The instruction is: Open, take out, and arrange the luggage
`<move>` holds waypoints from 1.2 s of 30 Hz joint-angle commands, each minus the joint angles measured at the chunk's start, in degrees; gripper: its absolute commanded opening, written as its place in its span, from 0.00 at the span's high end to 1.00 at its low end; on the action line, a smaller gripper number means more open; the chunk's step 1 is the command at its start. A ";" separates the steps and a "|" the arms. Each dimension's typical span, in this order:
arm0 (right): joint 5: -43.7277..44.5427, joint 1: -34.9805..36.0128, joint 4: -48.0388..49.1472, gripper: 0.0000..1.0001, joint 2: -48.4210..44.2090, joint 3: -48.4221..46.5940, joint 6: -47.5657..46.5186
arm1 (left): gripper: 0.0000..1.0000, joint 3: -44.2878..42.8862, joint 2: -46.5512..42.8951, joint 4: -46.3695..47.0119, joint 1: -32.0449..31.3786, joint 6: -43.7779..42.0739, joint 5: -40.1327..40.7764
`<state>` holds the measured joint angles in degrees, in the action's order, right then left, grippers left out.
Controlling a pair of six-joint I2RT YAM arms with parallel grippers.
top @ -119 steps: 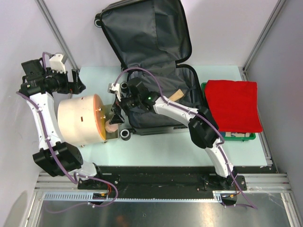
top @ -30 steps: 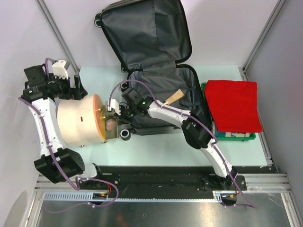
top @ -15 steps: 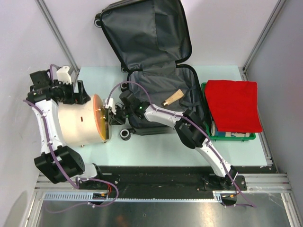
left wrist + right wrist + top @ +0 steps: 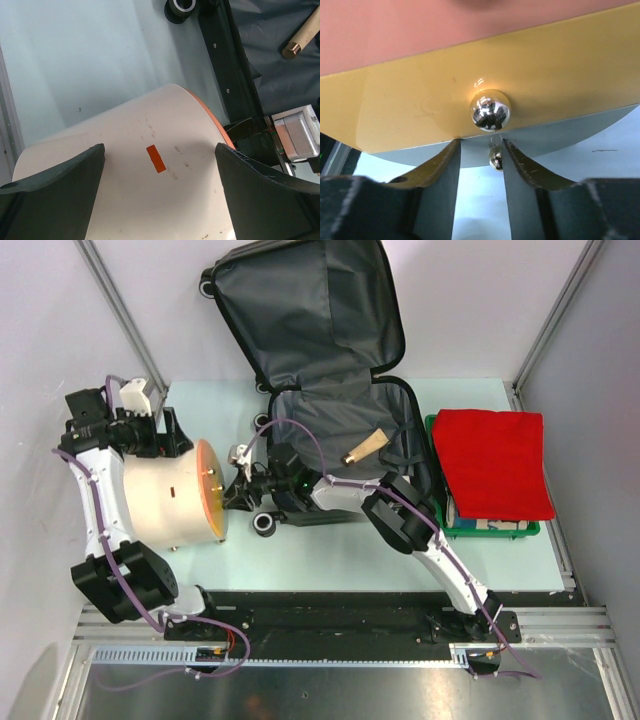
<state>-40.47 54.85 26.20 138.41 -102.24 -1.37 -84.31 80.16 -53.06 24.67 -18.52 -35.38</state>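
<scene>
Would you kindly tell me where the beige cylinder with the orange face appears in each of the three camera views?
Top external: the beige cylinder lies left of centre, orange face toward the luggage.
Left wrist: its curved side fills the lower middle.
Right wrist: only its face end, filling the upper half.
Shared landmark: the orange face, seen in all three.

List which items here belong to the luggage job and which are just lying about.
Job in hand:
- luggage, lid open
- beige cylinder, with the left gripper over it and the right gripper at its orange end
- wooden peg, lying in the luggage

Probably just lying about:
- green bin
- red cloth on the bin
</scene>
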 commanded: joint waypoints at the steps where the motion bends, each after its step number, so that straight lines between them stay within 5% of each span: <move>1: -2.07 -1.41 13.17 0.53 -4.81 4.13 4.09 | 0.04 1.52 1.05 -3.54 0.03 0.77 -0.22; 9: -6.64 -4.31 13.09 0.37 -5.09 2.05 3.30 | 0.05 1.35 1.40 -3.54 -0.14 0.68 -0.75; 29: -10.16 -1.94 8.88 0.38 3.97 -9.21 6.82 | 0.05 0.64 1.66 -3.54 -0.14 0.77 -0.75; 36: -10.95 -3.17 6.77 0.48 4.24 -8.86 5.76 | 0.05 0.29 2.46 -3.54 -0.14 0.86 -1.19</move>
<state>-50.28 52.12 34.09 141.75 -109.10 5.43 -84.27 81.25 -52.36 24.69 -17.98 -36.69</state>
